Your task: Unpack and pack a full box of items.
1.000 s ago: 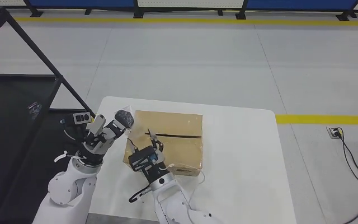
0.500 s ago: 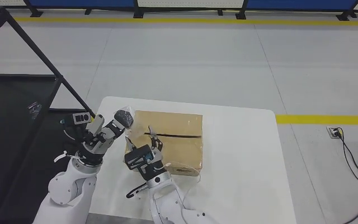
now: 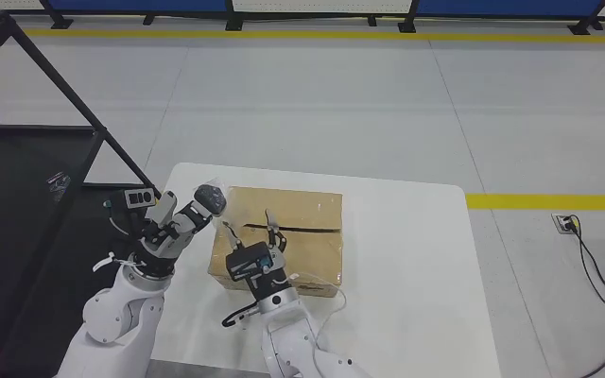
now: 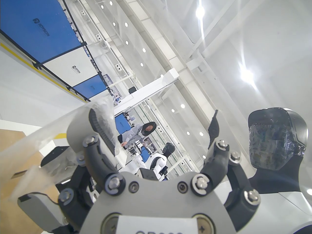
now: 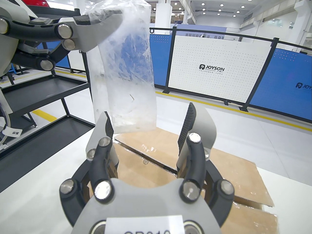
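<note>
White table (image 3: 406,246): clear bag (image 5: 124,74) hangs on left claw (image 4: 156,115), just beside right claw (image 5: 148,113).

The brown cardboard box (image 3: 284,241) sits flat on the white table (image 3: 406,283), its top flaps folded down with a dark gap where they meet. The clear, crumpled plastic bag (image 5: 123,74) hangs in the air near one box corner, its upper end draped over one finger of the left gripper (image 4: 158,120), its lower end loose.
</note>
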Motion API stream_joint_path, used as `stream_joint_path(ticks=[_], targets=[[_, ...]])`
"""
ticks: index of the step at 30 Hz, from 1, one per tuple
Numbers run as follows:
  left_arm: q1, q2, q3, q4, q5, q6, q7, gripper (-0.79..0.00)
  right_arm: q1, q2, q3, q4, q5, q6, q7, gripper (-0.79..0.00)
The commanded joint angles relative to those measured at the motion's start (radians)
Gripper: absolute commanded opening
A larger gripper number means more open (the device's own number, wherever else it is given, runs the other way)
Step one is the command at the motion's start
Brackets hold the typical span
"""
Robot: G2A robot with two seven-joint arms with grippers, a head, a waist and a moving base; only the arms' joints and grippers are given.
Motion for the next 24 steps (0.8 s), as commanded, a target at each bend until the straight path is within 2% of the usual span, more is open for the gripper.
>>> stream_joint_path(ticks=[1,12,17,20,24], targets=[[-0.001,0.0,0.0,0.001,0.0,0.001,0.0,0.0,-0.011,0.0,0.008,-0.008,-0.01,-0.004,-0.001,-0.209],[-0.012,-0.003,-0.001,0.008,0.001,0.004,0.0,0.0,-0.086,0.003,0.063,-0.06,-0.061,-0.023,-0.016,-0.259],[-0.015,-0.004,0.002,0.01,0.002,0.006,0.001,0.0,-0.109,0.003,0.083,-0.076,-0.084,-0.038,-0.014,-0.326],[-0.015,-0.005,0.003,0.012,0.002,0.006,0.001,0.0,-0.118,0.002,0.09,-0.08,-0.099,-0.042,-0.015,-0.394],[-0.013,-0.006,0.003,0.013,0.002,0.004,-0.001,0.0,-0.129,-0.001,0.098,-0.084,-0.116,-0.04,-0.022,-0.413]])
